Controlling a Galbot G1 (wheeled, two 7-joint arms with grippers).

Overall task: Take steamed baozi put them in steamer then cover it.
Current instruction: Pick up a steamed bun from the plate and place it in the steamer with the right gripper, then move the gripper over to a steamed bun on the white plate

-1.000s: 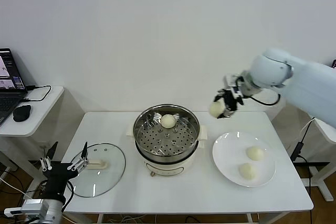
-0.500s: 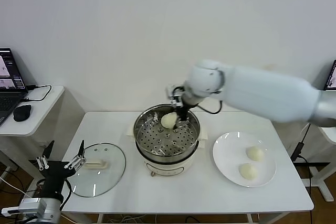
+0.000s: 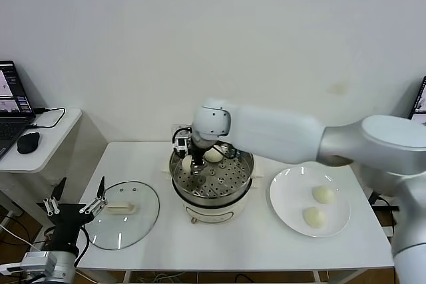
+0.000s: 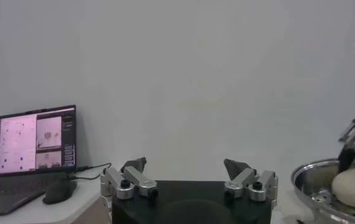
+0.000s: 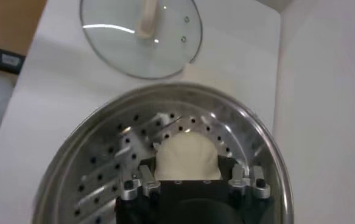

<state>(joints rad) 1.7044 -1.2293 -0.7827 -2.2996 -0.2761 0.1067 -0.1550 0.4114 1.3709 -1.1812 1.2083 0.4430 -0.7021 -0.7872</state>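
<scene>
Our right gripper is clamped on a baozi inside the steamer; our left gripper waits with fingers apart near the lid.

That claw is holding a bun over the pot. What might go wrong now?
Two risks, I think. The right claw holds a cream-white bun low over the shiny steel steamer's perforated tray, near its left wall; let go off-centre, it could roll or lean on the rim. A second bun already sits close behind, so the arm could nudge it when pulling out.
</scene>
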